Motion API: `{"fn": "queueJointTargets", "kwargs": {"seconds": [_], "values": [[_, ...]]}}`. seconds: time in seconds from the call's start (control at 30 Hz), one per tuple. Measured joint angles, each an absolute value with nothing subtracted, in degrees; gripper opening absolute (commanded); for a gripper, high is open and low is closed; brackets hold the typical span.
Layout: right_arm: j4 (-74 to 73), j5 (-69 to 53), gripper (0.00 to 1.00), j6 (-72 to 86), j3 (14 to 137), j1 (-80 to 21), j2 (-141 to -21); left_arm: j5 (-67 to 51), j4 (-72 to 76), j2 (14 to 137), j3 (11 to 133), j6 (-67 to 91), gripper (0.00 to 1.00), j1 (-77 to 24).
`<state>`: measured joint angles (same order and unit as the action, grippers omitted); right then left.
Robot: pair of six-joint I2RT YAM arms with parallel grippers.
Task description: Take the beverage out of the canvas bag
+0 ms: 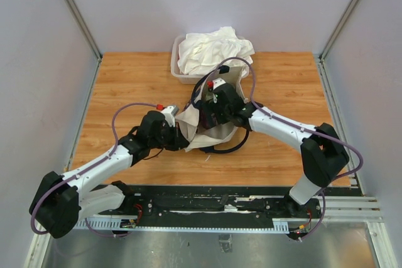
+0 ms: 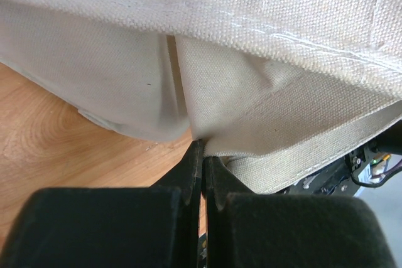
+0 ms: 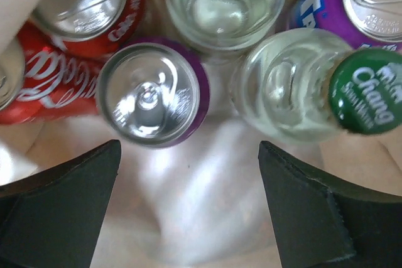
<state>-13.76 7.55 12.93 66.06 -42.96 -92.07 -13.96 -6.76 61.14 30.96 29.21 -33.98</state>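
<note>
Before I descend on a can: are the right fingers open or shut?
Open. The right gripper shows its fingers wide apart in the right wrist view, gripping nothing; the purple can sits just beyond them.

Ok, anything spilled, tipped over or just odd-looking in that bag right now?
Nothing spilled or damaged. In the bag, the middle purple can stands upright; the green-capped bottle seems to lean, though that may be camera angle. Outside, the white cloth overflows its tub, which looks untidy.
</note>
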Motion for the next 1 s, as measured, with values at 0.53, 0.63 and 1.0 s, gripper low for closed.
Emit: {"fn": "queueJointTargets", "kwargs": {"seconds": [0.53, 0.63, 1.0], "values": [[-8.8, 1.93, 0.92, 15.0, 68.99, -41.58, -99.0, -13.74, -8.12, 61.12, 31.83, 28.08, 0.01, -33.98], [-7.4, 1.48, 0.91, 14.7, 70.41, -41.58, -100.75, -13.76, -8.05, 61.12, 31.83, 28.05, 0.01, -33.93], [-6.72, 1.52, 0.83, 14.39, 72.82, -41.71, -104.49, -13.65, -8.05, 60.82, 31.83, 27.83, 0.0, -33.91]]}}
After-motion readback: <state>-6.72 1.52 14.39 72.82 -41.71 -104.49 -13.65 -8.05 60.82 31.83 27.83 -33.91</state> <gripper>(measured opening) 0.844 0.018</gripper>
